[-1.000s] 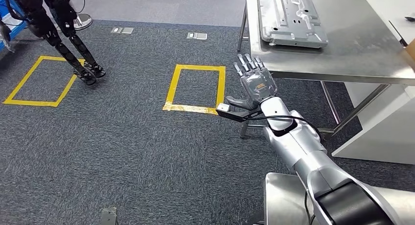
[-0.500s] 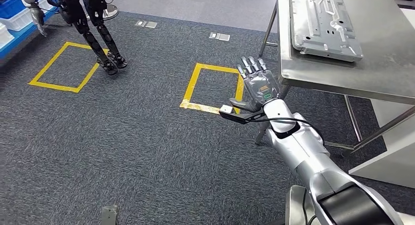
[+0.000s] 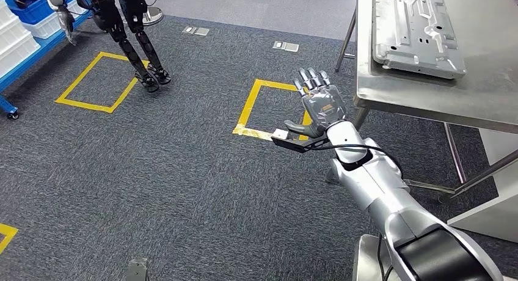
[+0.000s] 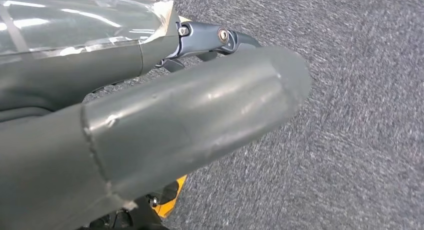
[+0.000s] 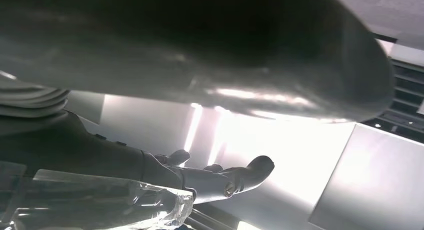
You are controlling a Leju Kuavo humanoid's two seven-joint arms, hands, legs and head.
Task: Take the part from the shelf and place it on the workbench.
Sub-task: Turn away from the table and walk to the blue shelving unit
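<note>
**Spotter:** One part (image 3: 418, 32) lies flat on the steel workbench (image 3: 488, 85) at about one o'clock in your head view, near its front left corner. Judging by that, the placing looks done.

**Operator:** And your hands?

**Spotter:** Your right hand (image 3: 319, 104) is raised palm-down with fingers stretched out and apart, holding nothing, just off the bench's front edge. I'd read it as the open posture of a release. Your left hand (image 4: 150, 135) shows close up in its wrist view: a thick grey thumb over carpet, nothing visibly in it, but you can't tell how far its fingers are spread.

**Operator:** What's around you?

**Spotter:** A yellow taped square (image 3: 269, 110) sits on the carpet at twelve o'clock, just behind your right hand, and a second taped square (image 3: 101, 82) at ten. A second robot's dark legs (image 3: 137, 40) stand at its far corner, at about eleven. Blue racking with white bins (image 3: 24, 30) runs along the ten o'clock edge; that looks like the shelf side.

**Operator:** Anything in the way?

**Spotter:** The bench leg (image 3: 348, 33) and the overhanging edge are nearest your right arm; mind them if you swing it. The other robot is well apart.
</note>
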